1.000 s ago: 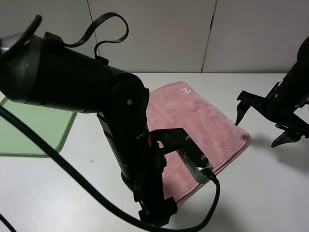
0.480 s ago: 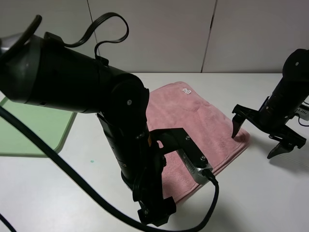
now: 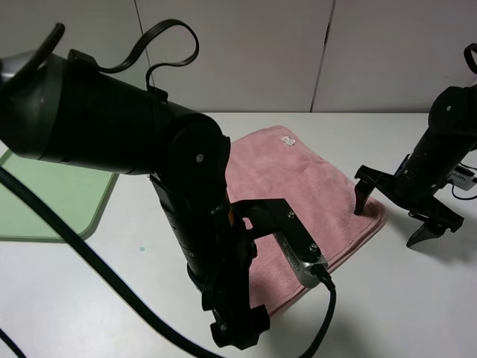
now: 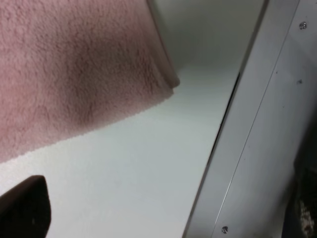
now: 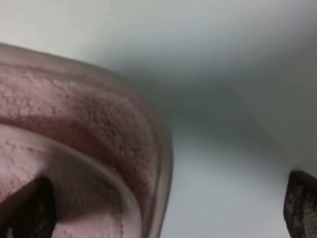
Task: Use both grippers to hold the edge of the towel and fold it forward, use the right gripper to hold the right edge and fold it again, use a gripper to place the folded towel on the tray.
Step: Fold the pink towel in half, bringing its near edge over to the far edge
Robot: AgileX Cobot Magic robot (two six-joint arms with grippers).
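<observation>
1. Where the left arm fills the foreground of the high view, the left gripper (image 3: 238, 334) points down at the white table (image 3: 89, 298), just off the near edge of the towel (image 3: 305, 186). Its jaws are wide apart. Its wrist view shows both dark fingers (image 4: 25, 208) beside a towel corner.
2. The pink towel lies flat mid-table, doubled over and partly hidden behind that arm.
3. The right gripper (image 3: 389, 218) is spread wide and grasps nothing. One fingertip is at the towel's right edge, the other over bare table beyond it.
4. In the right wrist view, the layered stitched hem (image 5: 159, 148) lies between its fingers (image 5: 30, 210).
5. The green tray (image 3: 45, 201) sits to the left, well apart from the towel.
6. A white tag (image 3: 287, 139) marks the towel's far corner.
</observation>
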